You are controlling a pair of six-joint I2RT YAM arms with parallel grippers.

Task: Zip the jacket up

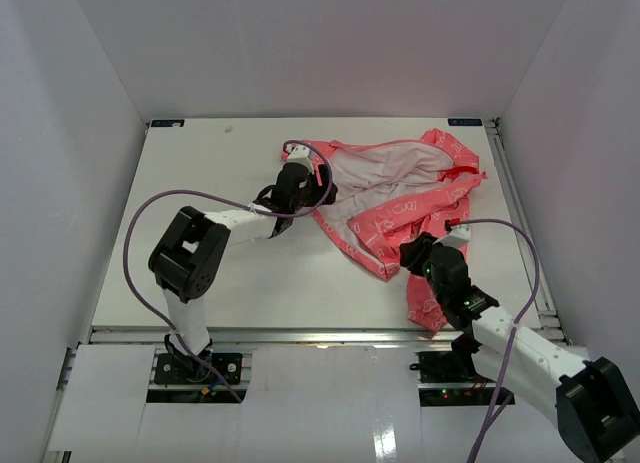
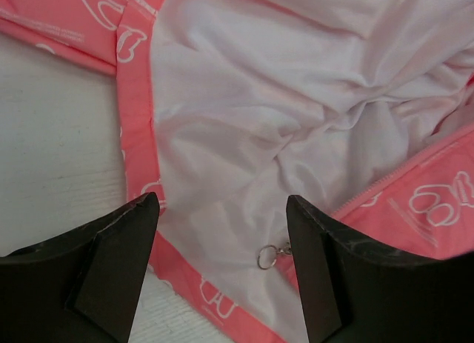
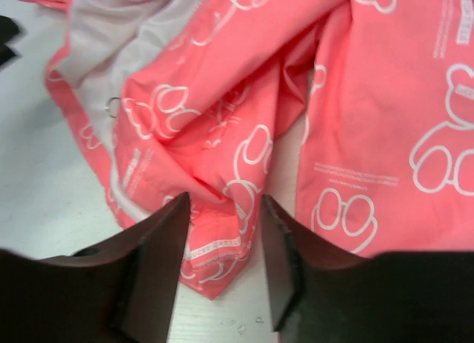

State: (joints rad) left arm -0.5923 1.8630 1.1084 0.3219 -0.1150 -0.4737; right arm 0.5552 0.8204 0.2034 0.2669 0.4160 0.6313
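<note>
1. Right now the jacket (image 1: pixel 400 198) lies crumpled and open on the far right part of the tabletop (image 1: pixel 200 163), with its white lining (image 2: pixel 296 98) facing up and the coral-pink outer fabric bunched around it.
2. From above, the left arm reaches to the jacket's left edge, while the right arm reaches to the pink fabric at its near edge.
3. The left claw (image 2: pixel 222 210) has its jaws spread wide and grips nothing. Below it are the lining and a pink border strip.
4. A small metal ring, the zipper pull (image 2: pixel 267 255), lies on the lining between the two fingers (image 2: pixel 118 254), close beside the right-hand one.
5. One zipper track (image 2: pixel 385 186) runs diagonally along the pink edge at the right of the left wrist view. It is not joined to another track.
6. The right claw (image 3: pixel 224 210) has its jaws partly apart. A pink fold (image 3: pixel 222 239) with white outline prints lies between them and is not visibly pinched.
7. The ring also shows at the lining's edge in the right wrist view, well away from the right claw.
</note>
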